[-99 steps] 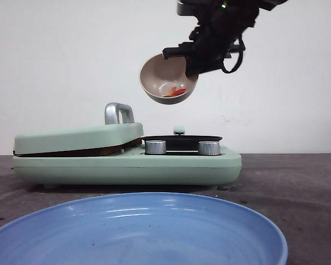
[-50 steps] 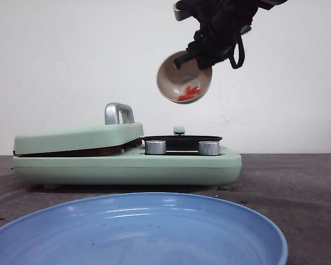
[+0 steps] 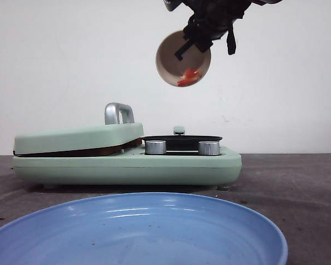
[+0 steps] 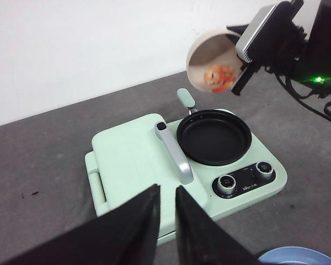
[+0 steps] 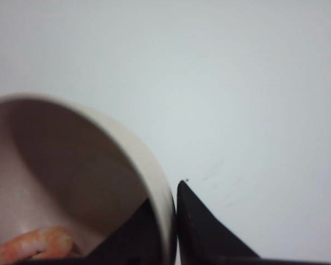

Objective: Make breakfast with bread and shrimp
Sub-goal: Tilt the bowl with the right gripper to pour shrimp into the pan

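My right gripper [image 3: 188, 43] pinches the beige bowl's [image 3: 174, 55] rim, tipped at twelve o'clock above the black frying pan [image 4: 214, 137] with the shrimp [image 3: 188, 77] still in the bowl; my left gripper's [image 4: 166, 208] jaws stand narrow and empty.

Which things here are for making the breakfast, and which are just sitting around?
For the job:
shrimp
beige bowl, tipped and clamped by the right gripper
black pan
green sandwich press, closed

Just sitting:
blue plate
left gripper, holding nothing
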Controlling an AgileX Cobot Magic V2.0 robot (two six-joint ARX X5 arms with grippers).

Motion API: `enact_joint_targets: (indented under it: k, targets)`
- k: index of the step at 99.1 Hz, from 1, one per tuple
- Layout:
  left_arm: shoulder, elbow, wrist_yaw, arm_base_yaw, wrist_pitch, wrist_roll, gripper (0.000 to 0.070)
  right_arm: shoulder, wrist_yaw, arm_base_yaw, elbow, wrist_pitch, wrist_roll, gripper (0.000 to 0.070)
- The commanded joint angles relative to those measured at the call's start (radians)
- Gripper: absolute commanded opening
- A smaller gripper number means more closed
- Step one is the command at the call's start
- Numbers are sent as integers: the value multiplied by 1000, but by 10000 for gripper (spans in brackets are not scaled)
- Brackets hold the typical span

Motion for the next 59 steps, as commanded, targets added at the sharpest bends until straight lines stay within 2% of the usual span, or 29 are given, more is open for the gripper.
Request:
enact_joint_targets:
  k: [1, 24, 25, 59]
  targets:
    - [13, 11, 6, -8, 11, -1, 0, 18, -1, 7, 29, 31, -47, 3]
    - [23, 11, 6, -8, 11, -1, 0, 18, -6, 7, 29, 51, -107, 3]
    - [24, 11, 6, -8, 11, -1, 0, 18, -10, 6, 29, 52, -134, 3]
    - [24, 11, 6, -8, 11, -1, 0, 18, -29, 6, 29, 59, -194, 3]
